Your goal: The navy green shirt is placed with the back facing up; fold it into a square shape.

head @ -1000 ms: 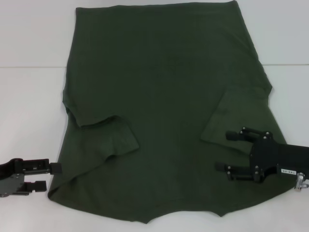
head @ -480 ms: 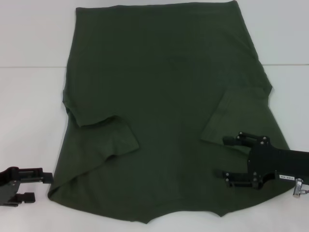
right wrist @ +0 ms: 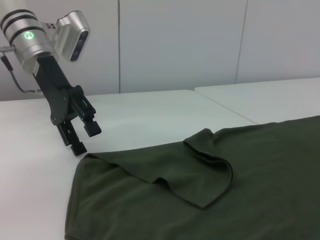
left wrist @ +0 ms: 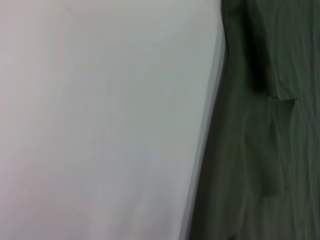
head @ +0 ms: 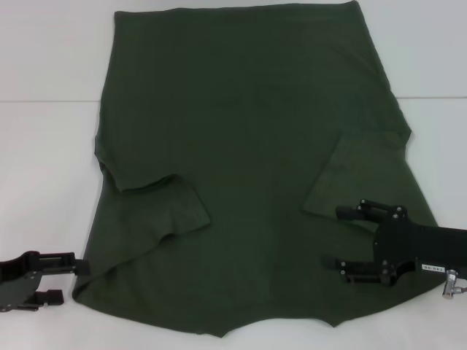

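My left gripper sits at the lower left of the head frame, its black fingers spread, just off the shirt's near corner on the white surface. My right gripper hangs at the lower right over the cloth, fingers parted and holding nothing. The navy green shirt fills the frame's middle, soft matte olive cloth lying flat, both short sleeves folded inward as slanted flaps, faint wrinkles along its left edge.
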Controlling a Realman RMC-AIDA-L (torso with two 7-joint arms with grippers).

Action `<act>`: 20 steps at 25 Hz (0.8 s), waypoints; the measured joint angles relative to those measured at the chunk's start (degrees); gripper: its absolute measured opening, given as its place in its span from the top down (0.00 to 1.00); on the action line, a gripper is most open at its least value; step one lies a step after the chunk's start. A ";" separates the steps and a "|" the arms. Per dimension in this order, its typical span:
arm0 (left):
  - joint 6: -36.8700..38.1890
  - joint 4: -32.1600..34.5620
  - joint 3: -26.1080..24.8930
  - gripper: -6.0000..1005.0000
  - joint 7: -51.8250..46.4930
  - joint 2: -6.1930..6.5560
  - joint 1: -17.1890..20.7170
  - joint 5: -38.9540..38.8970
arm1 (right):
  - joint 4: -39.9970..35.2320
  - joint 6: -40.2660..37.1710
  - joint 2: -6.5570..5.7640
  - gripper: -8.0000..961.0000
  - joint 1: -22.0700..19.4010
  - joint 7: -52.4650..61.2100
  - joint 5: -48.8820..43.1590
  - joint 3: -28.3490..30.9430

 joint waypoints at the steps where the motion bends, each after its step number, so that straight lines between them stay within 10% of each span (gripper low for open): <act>1: -0.28 -0.08 0.00 0.14 -0.04 0.00 0.00 -0.01 | 0.00 0.00 0.00 0.08 0.00 0.00 0.00 -0.01; 20: -2.52 -4.55 0.10 0.17 -0.11 -0.50 -2.44 -0.10 | -0.02 -0.58 -0.09 0.08 -0.14 0.10 0.00 -0.02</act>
